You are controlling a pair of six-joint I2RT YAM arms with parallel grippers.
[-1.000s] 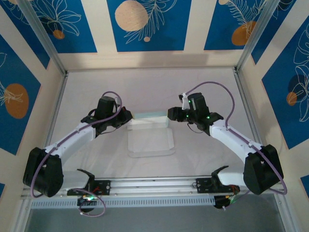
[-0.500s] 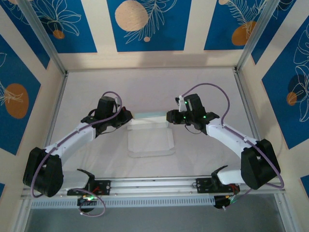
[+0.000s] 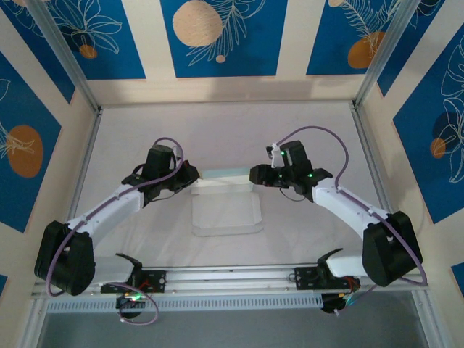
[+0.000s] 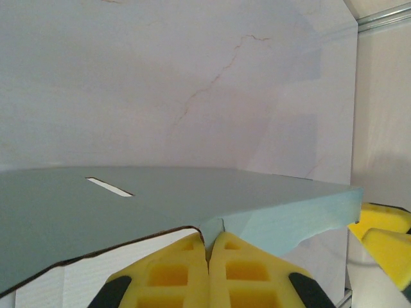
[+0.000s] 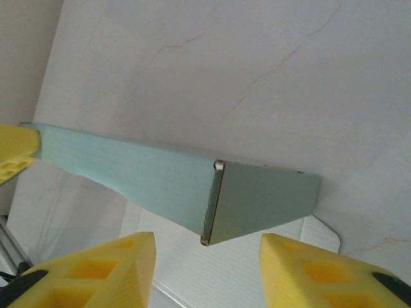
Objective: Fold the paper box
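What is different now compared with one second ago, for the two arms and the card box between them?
The right gripper edged slightly left, toward the right end of the thin white and mint-green paper box. Its jaws stand apart and it took hold of nothing. The left gripper stayed shut on the box's left end, and the box did not move.

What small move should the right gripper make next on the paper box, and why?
Probably the right gripper should ease forward and close on the end of the paper box. Its jaws stand open just before that folded end, not touching it, while the left gripper is shut on the other end, so only one side is held.
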